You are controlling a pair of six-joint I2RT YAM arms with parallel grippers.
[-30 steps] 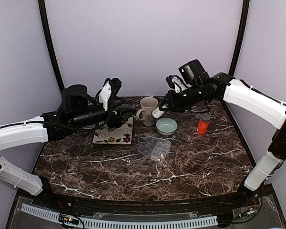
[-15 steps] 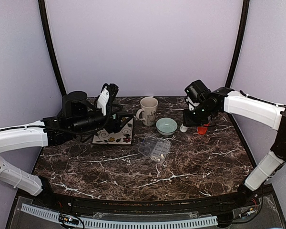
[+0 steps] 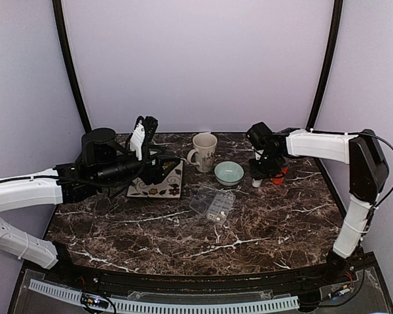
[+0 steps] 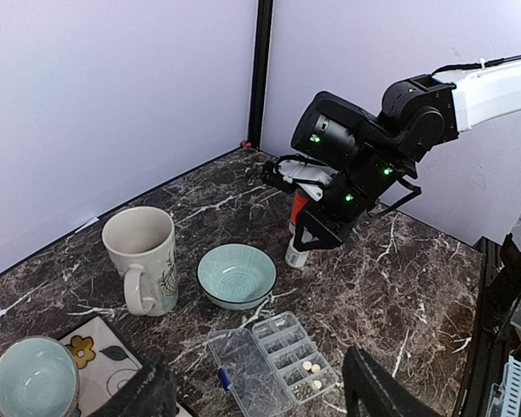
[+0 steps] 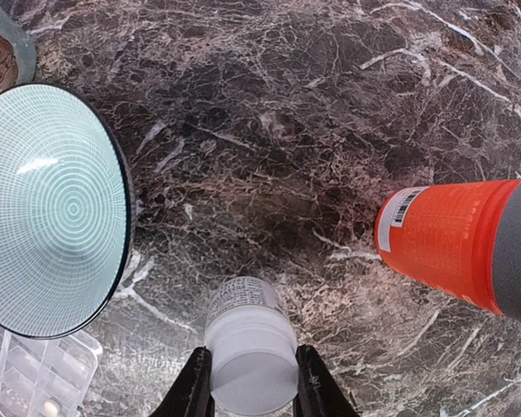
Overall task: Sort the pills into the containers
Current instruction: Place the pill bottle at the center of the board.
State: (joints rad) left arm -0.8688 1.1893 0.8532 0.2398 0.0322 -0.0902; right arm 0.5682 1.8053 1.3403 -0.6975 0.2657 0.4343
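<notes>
right gripper (image 5: pixel 253 375) clamps white bottle (image 5: pixel 243 314), print unreadable; orange bottle (image 5: pixel 447 243) shows barcode.

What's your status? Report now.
Left fingers open, empty. Right fingers shut on white bottle, beside orange bottle. Few pills in pill box. Nothing blocking.
</notes>
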